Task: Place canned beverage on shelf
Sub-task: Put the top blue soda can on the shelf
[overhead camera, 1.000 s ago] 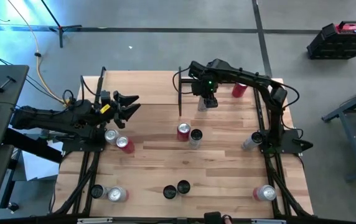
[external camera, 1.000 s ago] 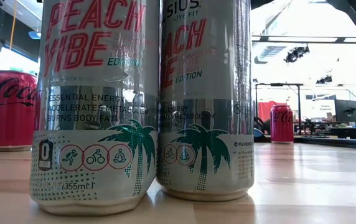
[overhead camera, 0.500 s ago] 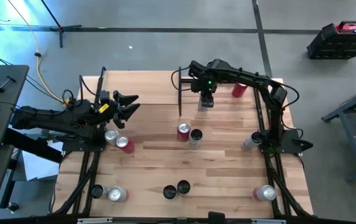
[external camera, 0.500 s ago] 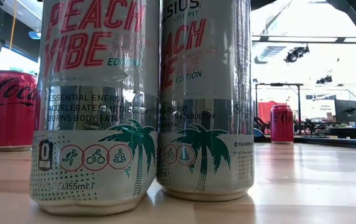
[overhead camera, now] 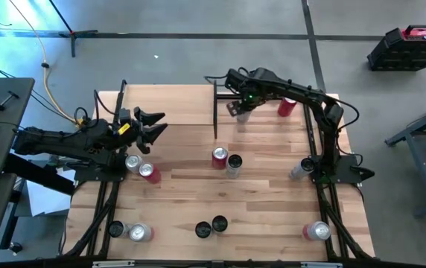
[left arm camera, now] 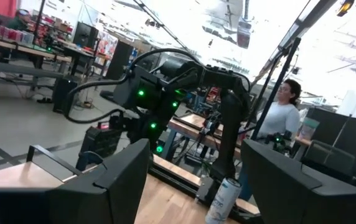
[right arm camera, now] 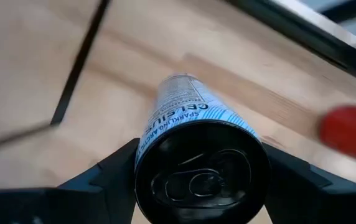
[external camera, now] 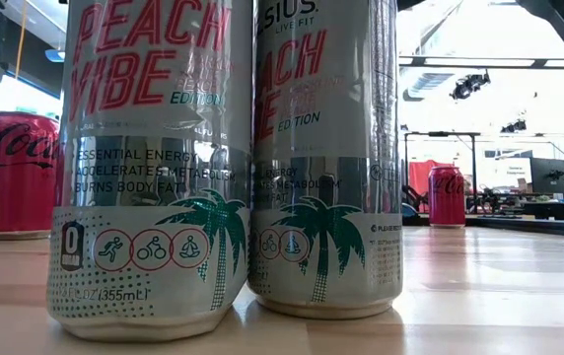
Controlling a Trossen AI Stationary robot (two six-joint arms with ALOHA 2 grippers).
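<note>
Near: right gripper clenched on slim silver-blue beverage can, gripped below black lid, tilted, likely for carrying. Beyond: small light-wood shelf with thin black posts, can right of it, not yet set down. Far: left gripper released, empty, waiting.

Right claw holds a can right of the shelf at the surface's far side, another can just right of it. Two cans stand mid-surface. Left claw hovers far left.
</note>
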